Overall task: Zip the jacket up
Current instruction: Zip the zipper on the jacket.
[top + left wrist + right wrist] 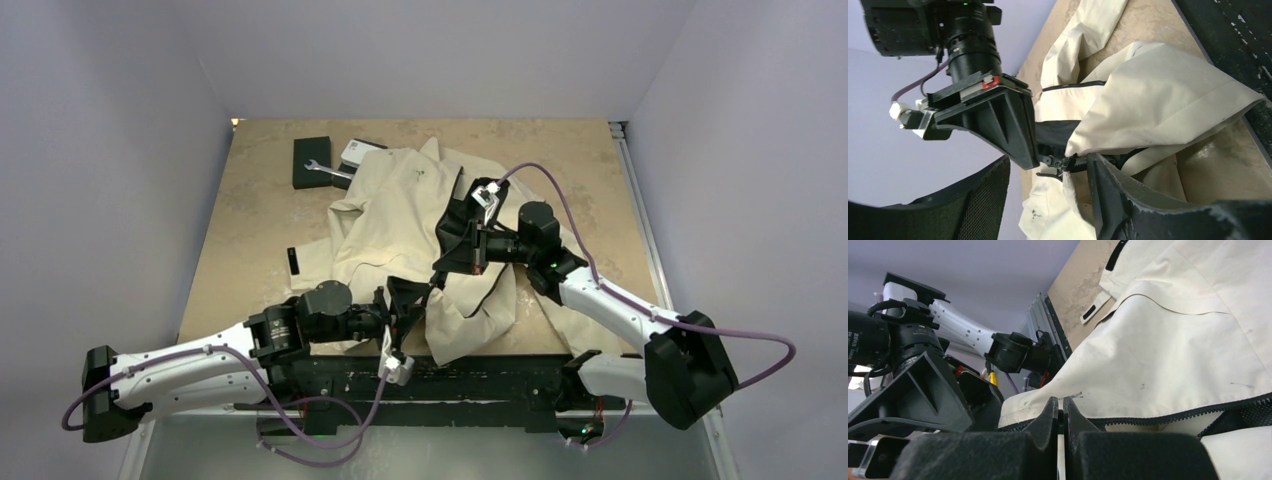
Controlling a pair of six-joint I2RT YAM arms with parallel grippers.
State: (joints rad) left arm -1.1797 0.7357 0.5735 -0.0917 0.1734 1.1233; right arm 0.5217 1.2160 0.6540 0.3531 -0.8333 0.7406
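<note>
The cream-beige jacket (400, 210) lies crumpled mid-table, with its black lining showing at the open front. My right gripper (447, 262) is shut on the zipper pull; in the right wrist view its jaws (1062, 405) pinch at the black zipper teeth (1168, 415). My left gripper (408, 300) is at the jacket's lower hem. In the left wrist view its jaws (1049, 167) stand apart around the zipper's bottom end, and the right-hand finger (1113, 195) touches the fabric (1158, 95). The grey zipper pull (1054, 161) shows at the right gripper's tip (1035, 157).
A black box (312, 160), a silver wrench (325, 170) and a white device (358, 152) lie at the back left, beside the jacket's hood. A black cuff tab (292, 262) lies left of the jacket. The black base rail (470, 375) runs along the near edge.
</note>
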